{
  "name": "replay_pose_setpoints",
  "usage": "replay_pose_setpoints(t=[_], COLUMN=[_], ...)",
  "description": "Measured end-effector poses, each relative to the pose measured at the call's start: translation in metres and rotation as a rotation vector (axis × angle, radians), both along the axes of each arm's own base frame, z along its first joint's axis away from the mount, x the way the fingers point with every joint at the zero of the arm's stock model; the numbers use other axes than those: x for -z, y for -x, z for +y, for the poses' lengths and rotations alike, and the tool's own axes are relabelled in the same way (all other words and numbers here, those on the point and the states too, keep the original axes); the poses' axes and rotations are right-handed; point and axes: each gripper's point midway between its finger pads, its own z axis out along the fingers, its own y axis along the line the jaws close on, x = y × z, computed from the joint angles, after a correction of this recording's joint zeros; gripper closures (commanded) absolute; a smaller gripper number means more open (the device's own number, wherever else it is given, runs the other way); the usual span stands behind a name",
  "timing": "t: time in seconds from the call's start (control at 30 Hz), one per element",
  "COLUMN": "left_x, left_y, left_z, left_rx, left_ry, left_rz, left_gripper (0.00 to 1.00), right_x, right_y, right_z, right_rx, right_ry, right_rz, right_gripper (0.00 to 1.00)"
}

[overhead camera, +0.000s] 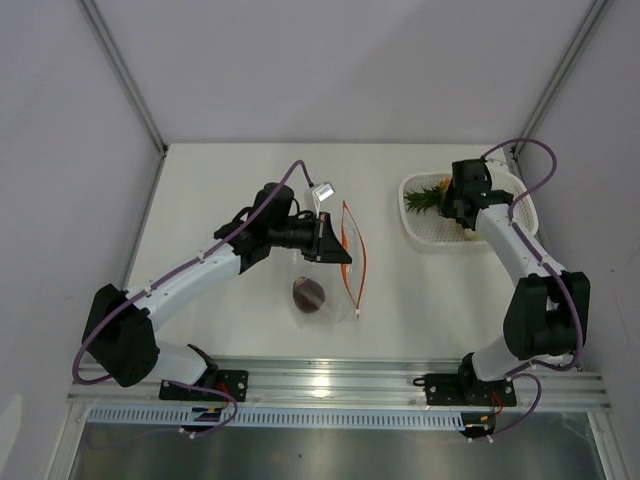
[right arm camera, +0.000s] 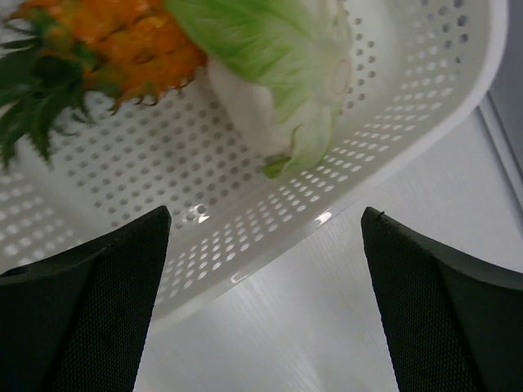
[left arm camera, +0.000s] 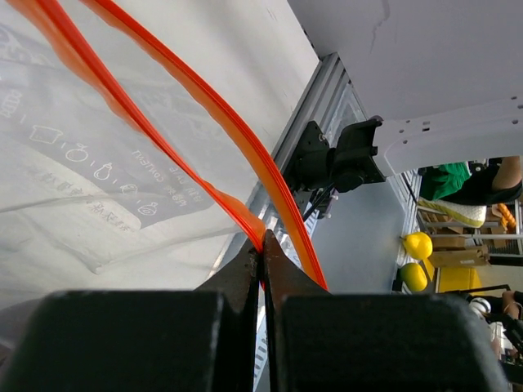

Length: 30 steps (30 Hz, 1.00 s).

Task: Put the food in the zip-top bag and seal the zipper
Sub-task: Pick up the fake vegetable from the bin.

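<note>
**Top view, read left to right.** The left pincer [left arm camera: 261, 247], clenched on one lip of the thin red-orange zipper strip [overhead camera: 364, 255], holds up the mouth of the clear crinkly zip-top bag [overhead camera: 335, 290] at the centre of the desk [overhead camera: 220, 190]. The other lip bows away toward 3 o'clock. The dark red-purple round toy fruit [overhead camera: 309, 294], at 7 o'clock of that pincer, appears to lie inside the bag.

The right pincer [right arm camera: 261, 302], released and grasping nothing, hangs over the white perforated plastic basket [right arm camera: 392, 122] at the desk's 2 o'clock. In its wrist view the orange toy pineapple [right arm camera: 122, 41] lies at 11 o'clock and the white and pale-green vegetable piece [right arm camera: 278, 90] at 12.

**Technique:** straddle one piece at its middle, clear of the basket wall, before closing.
</note>
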Motion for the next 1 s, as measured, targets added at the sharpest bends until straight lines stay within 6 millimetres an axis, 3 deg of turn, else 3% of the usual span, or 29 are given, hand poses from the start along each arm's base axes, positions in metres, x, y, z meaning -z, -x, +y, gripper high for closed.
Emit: replay_pose_setpoints(t=[0.23, 0.57, 0.77, 0.87, 0.97, 1.0], left_x=[0.005, 0.005, 0.005, 0.005, 0.004, 0.004], left_y=[0.003, 0.006, 0.006, 0.007, 0.007, 0.007], left_z=[-0.002, -0.003, -0.003, -0.003, -0.003, -0.003], left_rx=[0.008, 0.026, 0.029, 0.031, 0.032, 0.033], left_ry=[0.025, 0.042, 0.044, 0.046, 0.048, 0.048], left_rz=[0.017, 0.014, 0.015, 0.015, 0.014, 0.014], left_gripper=[0.99, 0.99, 0.99, 0.99, 0.99, 0.99], right_x=[0.024, 0.053, 0.068, 0.072, 0.073, 0.073], right_y=[-0.022, -0.051, -0.053, -0.052, -0.053, -0.054], right_z=[-0.038, -0.047, -0.056, -0.059, -0.062, -0.063], right_rx=[0.107, 0.102, 0.111, 0.116, 0.121, 0.124], right_ry=[0.157, 0.213, 0.228, 0.233, 0.235, 0.234], right_rz=[0.076, 0.114, 0.154, 0.165, 0.164, 0.161], right_gripper=[0.01, 0.01, 0.04, 0.10, 0.25, 0.36])
